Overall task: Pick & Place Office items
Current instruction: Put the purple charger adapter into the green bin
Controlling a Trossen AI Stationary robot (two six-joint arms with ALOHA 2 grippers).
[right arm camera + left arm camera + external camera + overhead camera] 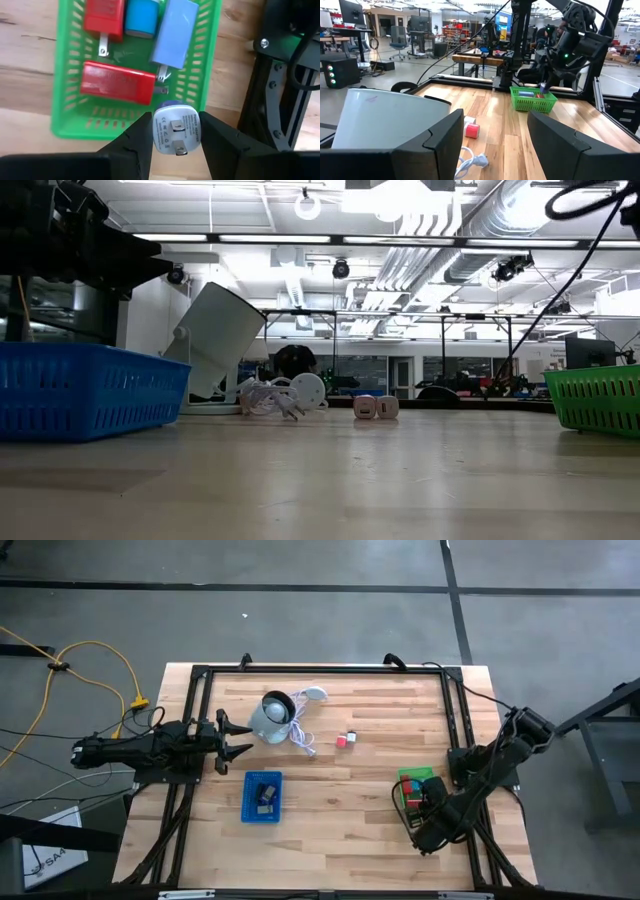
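Observation:
My right gripper hangs over the green tray at the table's right, shut on a white block with two metal prongs. In the tray lie two red blocks, a teal block and a pale-blue block. A red block and a white block rest on the table's middle. A dark piece lies in the blue tray. My left gripper waits open at the table's left, beside the grey-white round object. My right gripper pinches the white block between its two fingers, one on each opposite side wall. The fingers point down from above. The block is lifted clear over the green tray's edge, with its pronged face turned up toward the wrist camera.
The grey-white round object leans tilted just in front of my left gripper, and its white cord with a plug trails toward the table's middle. A black frame runs around the tabletop. Bare wood lies between the two trays.

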